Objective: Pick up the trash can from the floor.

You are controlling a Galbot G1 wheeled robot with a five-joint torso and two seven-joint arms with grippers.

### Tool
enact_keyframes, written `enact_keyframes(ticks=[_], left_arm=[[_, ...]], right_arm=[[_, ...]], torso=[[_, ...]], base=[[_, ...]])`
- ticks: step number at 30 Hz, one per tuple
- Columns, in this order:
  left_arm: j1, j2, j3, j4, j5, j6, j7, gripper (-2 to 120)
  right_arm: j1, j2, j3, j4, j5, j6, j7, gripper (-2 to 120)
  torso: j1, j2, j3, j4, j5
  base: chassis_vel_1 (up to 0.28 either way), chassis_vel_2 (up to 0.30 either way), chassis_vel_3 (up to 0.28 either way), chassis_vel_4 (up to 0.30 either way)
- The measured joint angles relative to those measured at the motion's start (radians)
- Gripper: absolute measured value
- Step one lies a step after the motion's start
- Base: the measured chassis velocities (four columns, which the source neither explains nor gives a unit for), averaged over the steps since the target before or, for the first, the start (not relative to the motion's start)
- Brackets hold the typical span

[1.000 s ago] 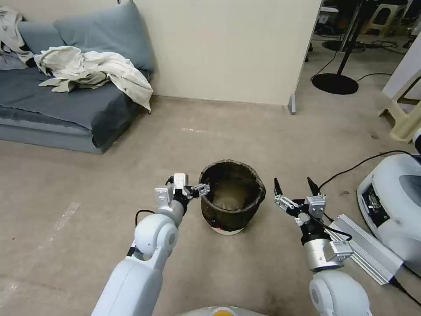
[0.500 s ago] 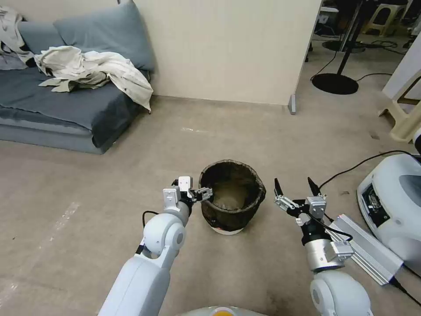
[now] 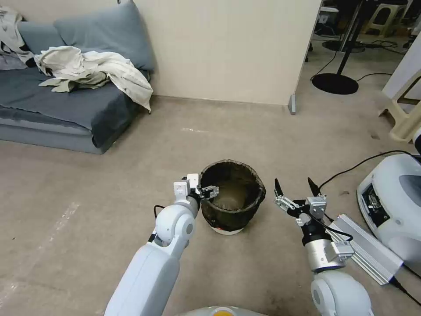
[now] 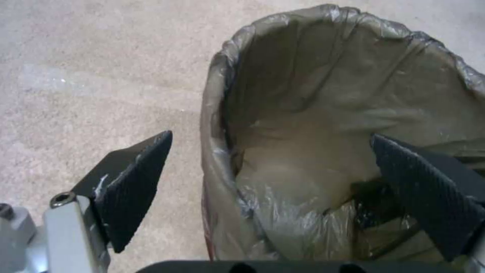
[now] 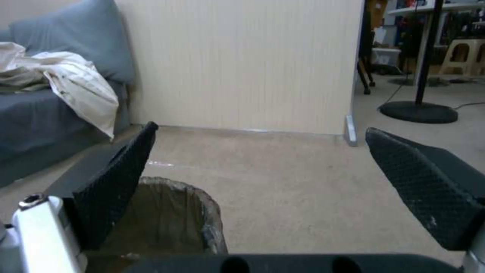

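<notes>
Since the earlier frame, left gripper (image 3: 209, 191) advanced to straddle the rim of the trash can (image 3: 232, 195), fingers spread. Can stands upright on floor (image 3: 109, 197), mouth up. Right gripper (image 3: 296, 188) still open, just beside.

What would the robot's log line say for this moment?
left gripper: open, straddling trash can rim | right gripper: open, beside can | can: on floor

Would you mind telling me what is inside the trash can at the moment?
The trash can holds a crinkled dark bag and one finger of the open left claw, which straddles its rim. The bag covers the bottom.
</notes>
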Motion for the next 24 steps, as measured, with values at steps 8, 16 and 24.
enact_keyframes(ticks=[8, 16, 24], left_arm=[[-0.027, -0.010, 0.009, 0.033, -0.003, 0.005, -0.019, 96], [-0.045, -0.015, 0.007, 0.072, -0.003, 0.005, -0.032, 95], [-0.060, -0.022, 0.006, 0.119, -0.002, 0.005, -0.042, 93]], right_arm=[[0.005, 0.003, 0.000, -0.006, 0.001, 0.001, 0.000, 100], [0.006, 0.006, 0.000, -0.014, 0.001, 0.005, 0.000, 100], [0.007, 0.008, 0.000, -0.016, 0.000, 0.008, 0.000, 100]], torso=[[0.000, 0.000, 0.000, 0.0000, 0.0000], [0.000, 0.000, 0.000, 0.0000, 0.0000], [0.000, 0.000, 0.000, 0.0000, 0.0000]], base=[[0.000, 0.000, 0.000, 0.000], [0.000, 0.000, 0.000, 0.000], [0.000, 0.000, 0.000, 0.000]])
